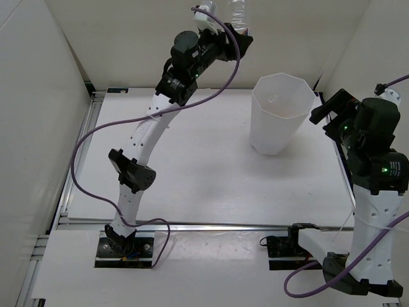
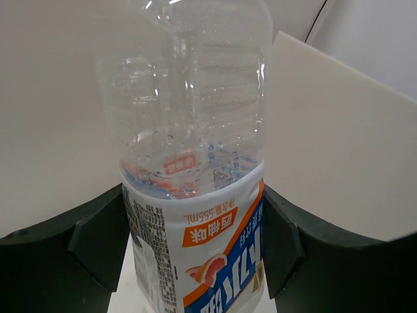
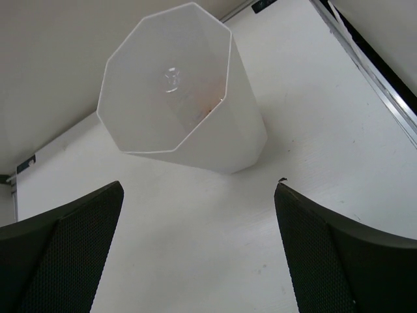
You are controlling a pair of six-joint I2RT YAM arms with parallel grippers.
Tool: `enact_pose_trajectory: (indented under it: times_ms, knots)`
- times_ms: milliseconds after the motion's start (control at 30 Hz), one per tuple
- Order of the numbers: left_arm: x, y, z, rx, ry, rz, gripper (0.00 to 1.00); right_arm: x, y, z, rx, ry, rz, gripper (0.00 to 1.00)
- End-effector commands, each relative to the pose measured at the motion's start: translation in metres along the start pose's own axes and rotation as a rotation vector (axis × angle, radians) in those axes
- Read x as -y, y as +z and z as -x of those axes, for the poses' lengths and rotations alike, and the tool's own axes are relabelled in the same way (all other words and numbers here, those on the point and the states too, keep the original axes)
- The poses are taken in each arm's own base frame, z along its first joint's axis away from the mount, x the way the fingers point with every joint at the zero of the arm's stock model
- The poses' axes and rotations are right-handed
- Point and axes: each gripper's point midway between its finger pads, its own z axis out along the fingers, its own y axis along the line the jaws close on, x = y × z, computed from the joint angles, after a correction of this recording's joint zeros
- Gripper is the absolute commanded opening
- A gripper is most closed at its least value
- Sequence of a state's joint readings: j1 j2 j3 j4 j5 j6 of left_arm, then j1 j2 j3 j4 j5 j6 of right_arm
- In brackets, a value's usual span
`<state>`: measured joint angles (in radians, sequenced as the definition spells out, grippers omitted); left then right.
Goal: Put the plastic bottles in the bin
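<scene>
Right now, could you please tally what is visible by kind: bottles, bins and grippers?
Plastic bottle: 1, held by the left gripper
Bin: 1
Grippers: 2, the left gripper and the open right gripper
Total: 4
Anything inside the bin is too faint to count.

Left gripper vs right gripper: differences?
The left arm's black two-finger gripper is shut on a clear plastic bottle with an orange-blue label; the right arm's black gripper is open, empty. Left is near the far wall; right points at the tall white faceted bin. Both are black.
</scene>
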<state>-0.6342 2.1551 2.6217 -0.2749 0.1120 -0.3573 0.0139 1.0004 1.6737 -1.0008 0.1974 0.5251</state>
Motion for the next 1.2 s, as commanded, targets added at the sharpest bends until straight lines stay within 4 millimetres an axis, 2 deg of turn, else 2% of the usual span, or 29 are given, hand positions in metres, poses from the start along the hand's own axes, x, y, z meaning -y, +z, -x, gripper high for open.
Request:
enact_pose_trajectory:
  times_ms: [0, 67, 100, 167, 333, 467, 500, 567, 600, 667, 700, 733, 767, 833, 867, 900, 933, 1000, 1033, 1067, 1100, 1133, 1167]
  knots:
    - [-0.007, 0.028, -0.047, 0.009, -0.18, -0.01, 0.3, 0.002, -0.014, 0.023, 0.084, 0.062, -0.032, 1.0]
    - [-0.006, 0.038, -0.041, 0.072, -0.251, -0.028, 0.29, 0.001, -0.018, 0.021, 0.069, 0.069, -0.03, 1.0]
    - [0.002, 0.04, -0.023, 0.13, -0.28, -0.061, 0.29, 0.003, -0.021, 0.018, 0.056, 0.067, -0.038, 1.0]
    - [0.0, 0.045, -0.031, 0.149, -0.368, -0.066, 0.29, 0.002, -0.024, 0.018, 0.054, 0.067, -0.028, 1.0]
    - [0.006, 0.054, -0.049, 0.155, -0.416, -0.085, 0.29, 0.001, -0.023, 0.005, 0.008, 0.073, -0.012, 1.0]
    - [0.021, 0.054, -0.05, 0.158, -0.435, -0.104, 0.3, -0.003, -0.02, -0.003, -0.028, 0.08, 0.009, 1.0]
    - [0.025, 0.056, -0.058, 0.146, -0.439, -0.106, 0.32, 0.0, -0.015, -0.009, -0.046, 0.077, -0.002, 1.0]
    - [0.032, 0.056, -0.061, 0.137, -0.441, -0.122, 0.32, -0.003, -0.02, -0.012, -0.046, 0.097, 0.022, 1.0]
    - [0.039, 0.055, -0.063, 0.131, -0.444, -0.13, 0.32, 0.0, -0.015, -0.018, -0.064, 0.095, 0.011, 1.0]
    - [0.055, 0.055, -0.075, 0.104, -0.452, -0.154, 0.36, 0.001, -0.022, -0.018, -0.052, 0.108, 0.019, 1.0]
    - [0.055, 0.055, -0.075, 0.104, -0.452, -0.154, 0.37, 0.002, -0.019, -0.022, -0.062, 0.115, 0.012, 1.0]
    - [0.064, 0.055, -0.082, 0.089, -0.457, -0.162, 0.39, 0.002, -0.019, -0.022, -0.062, 0.115, 0.012, 1.0]
    - [0.065, 0.054, -0.083, 0.083, -0.456, -0.171, 0.51, 0.002, -0.023, -0.021, -0.054, 0.116, 0.017, 1.0]
    - [0.078, 0.054, -0.108, 0.015, -0.442, -0.188, 0.81, 0.001, -0.025, -0.018, -0.046, 0.118, 0.023, 1.0]
    - [0.079, 0.054, -0.109, 0.01, -0.428, -0.197, 0.95, 0.001, -0.028, -0.014, -0.031, 0.119, 0.018, 1.0]
    - [0.08, 0.051, -0.111, -0.007, -0.419, -0.197, 1.0, 0.002, -0.03, -0.011, -0.018, 0.11, 0.015, 1.0]
    - [0.078, 0.051, -0.119, -0.027, -0.4, -0.195, 1.0, 0.002, -0.03, -0.01, -0.018, 0.11, 0.015, 1.0]
    - [0.081, 0.045, -0.105, -0.024, -0.352, -0.194, 1.0, 0.0, -0.032, -0.004, -0.001, 0.112, 0.016, 1.0]
    - [0.085, 0.041, -0.107, -0.048, -0.337, -0.213, 1.0, 0.002, -0.032, -0.003, 0.006, 0.112, 0.006, 1.0]
    - [0.076, 0.04, -0.112, -0.069, -0.319, -0.201, 1.0, 0.004, -0.031, -0.002, 0.012, 0.112, -0.003, 1.0]
    - [0.077, 0.033, -0.103, -0.077, -0.274, -0.196, 1.0, 0.005, -0.03, -0.001, 0.01, 0.111, -0.017, 1.0]
    - [0.071, 0.029, -0.104, -0.095, -0.246, -0.19, 1.0, 0.005, -0.027, 0.002, 0.013, 0.111, -0.027, 1.0]
    - [0.067, 0.025, -0.115, -0.133, -0.224, -0.173, 1.0, 0.004, -0.026, 0.004, 0.013, 0.111, -0.027, 1.0]
